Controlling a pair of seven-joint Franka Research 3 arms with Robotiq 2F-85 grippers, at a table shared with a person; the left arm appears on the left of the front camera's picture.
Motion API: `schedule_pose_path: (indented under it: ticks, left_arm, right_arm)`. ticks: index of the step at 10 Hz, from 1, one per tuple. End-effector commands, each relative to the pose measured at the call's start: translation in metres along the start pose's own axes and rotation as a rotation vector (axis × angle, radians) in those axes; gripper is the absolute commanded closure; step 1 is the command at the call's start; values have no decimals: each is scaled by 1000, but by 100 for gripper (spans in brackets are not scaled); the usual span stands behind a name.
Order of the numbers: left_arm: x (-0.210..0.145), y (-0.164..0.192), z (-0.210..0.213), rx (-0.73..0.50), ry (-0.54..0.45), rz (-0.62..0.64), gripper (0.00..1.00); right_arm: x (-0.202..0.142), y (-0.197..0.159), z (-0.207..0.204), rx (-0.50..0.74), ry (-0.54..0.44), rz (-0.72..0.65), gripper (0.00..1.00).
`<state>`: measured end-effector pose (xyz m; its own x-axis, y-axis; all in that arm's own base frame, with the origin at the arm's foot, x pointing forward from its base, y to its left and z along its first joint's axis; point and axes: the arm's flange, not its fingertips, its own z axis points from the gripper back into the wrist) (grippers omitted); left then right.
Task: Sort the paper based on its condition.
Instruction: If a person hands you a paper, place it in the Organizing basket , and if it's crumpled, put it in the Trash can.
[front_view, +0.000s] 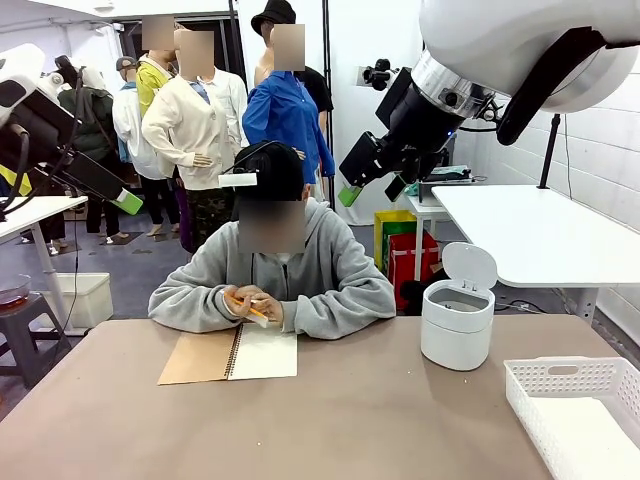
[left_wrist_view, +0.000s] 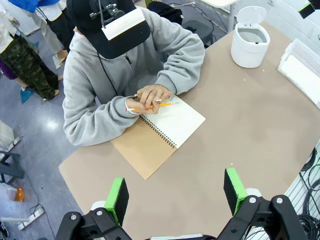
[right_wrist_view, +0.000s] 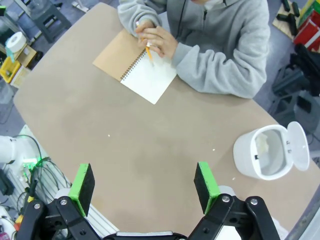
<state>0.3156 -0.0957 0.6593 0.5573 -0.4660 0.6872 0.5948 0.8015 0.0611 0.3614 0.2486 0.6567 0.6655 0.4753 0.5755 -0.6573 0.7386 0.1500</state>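
Paper: one loose white sheet, already in the tray. The blank white page (front_view: 265, 352) is bound in the open spiral notebook (left_wrist_view: 159, 132), brown cover folded back to the side. The notebook lies flat on the counter (front_view: 330, 430) at the far edge, right in front of the person.

Person's hands (front_view: 255, 307) are clasped together at the notebook's top edge, holding a yellow pencil (left_wrist_view: 159, 105) over the page. In the wrist views the page looks unmarked, though faint marks would be too small to tell.

Destinations, my read: white lidded bin (front_view: 458, 322), lid flipped up, on the counter toward the robot's right and well apart from the notebook. White slotted tray (front_view: 575, 412) is at the near right corner. The bin has something pale inside in the right wrist view; can't tell what. The tray has a white sheet lying in it.

Left hand (left_wrist_view: 175, 192): fingers spread wide, holding nothing, hovering high above the counter's near edge. Right hand (right_wrist_view: 143, 182): same, open and empty, high over the counter with the bin off to one side.

Progress: under way. One sheet is already in the tray. Left to do: get another loose sheet, judge its condition, route it to tray or bin.
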Motion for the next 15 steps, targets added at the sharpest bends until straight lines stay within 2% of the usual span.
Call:
schedule_pose_path:
  ticks: [1, 15]
  left_arm:
    - [0, 0, 0, -15, -5, 18, 0]
    - [0, 0, 0, -15, -5, 18, 0]
  right_arm:
    - [-3, 1, -1, 2, 2, -14, 0]
    - [-3, 1, -1, 2, 2, -14, 0]
